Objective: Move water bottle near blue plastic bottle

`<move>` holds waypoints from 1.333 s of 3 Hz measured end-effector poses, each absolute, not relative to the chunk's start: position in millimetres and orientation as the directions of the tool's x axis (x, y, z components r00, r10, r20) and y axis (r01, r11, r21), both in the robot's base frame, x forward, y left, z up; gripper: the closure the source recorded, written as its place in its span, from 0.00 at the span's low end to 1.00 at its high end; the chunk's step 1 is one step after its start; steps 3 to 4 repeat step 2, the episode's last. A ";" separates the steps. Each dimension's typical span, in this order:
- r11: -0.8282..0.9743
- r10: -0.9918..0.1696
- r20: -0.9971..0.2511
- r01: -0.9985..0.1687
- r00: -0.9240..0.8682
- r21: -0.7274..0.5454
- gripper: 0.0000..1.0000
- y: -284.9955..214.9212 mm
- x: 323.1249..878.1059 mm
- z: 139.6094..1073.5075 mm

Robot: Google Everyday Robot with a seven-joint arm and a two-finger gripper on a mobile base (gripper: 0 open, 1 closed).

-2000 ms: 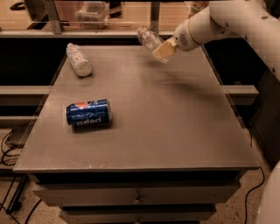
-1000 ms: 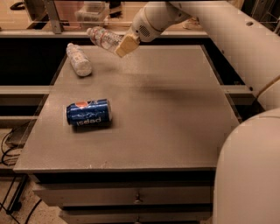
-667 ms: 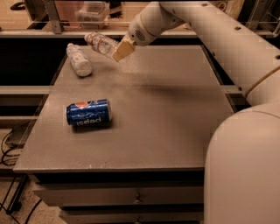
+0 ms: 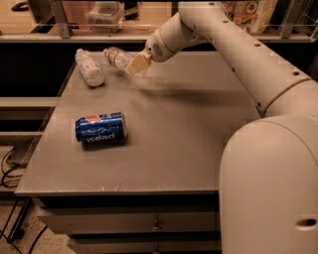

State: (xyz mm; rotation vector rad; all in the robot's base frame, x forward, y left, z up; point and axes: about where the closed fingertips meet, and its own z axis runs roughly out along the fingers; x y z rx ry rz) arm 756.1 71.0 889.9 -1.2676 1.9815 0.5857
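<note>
The clear, crinkled water bottle (image 4: 117,58) is tilted in my opening gripper (image 4: 134,64), just above the far left part of the grey table (image 4: 179,129). My gripper is opening at its lower end. The pale whitish-blue plastic bottle (image 4: 89,68) lies on its side on the table's far left, a short way left of the clear bottle and apart from it. My arm reaches in from the right across the table's back.
A blue Pepsi can (image 4: 101,128) lies on its side at the table's left front. A shelf with a rail and a clear container (image 4: 104,14) runs behind the table. My white arm and base (image 4: 268,168) fill the right side.
My gripper has carried the water bottle from the table's far right leftward, and it now is lower, close to the pale bottle. The can and pale bottle have not moved.
</note>
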 end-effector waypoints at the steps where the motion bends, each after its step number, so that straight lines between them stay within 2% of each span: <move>1: 0.422 -0.562 -0.770 -0.905 -0.303 0.049 0.00 76.1 757.4 883.1; 4: 0.421 -0.561 -0.770 -0.906 -0.304 0.051 0.00 76.7 757.3 882.6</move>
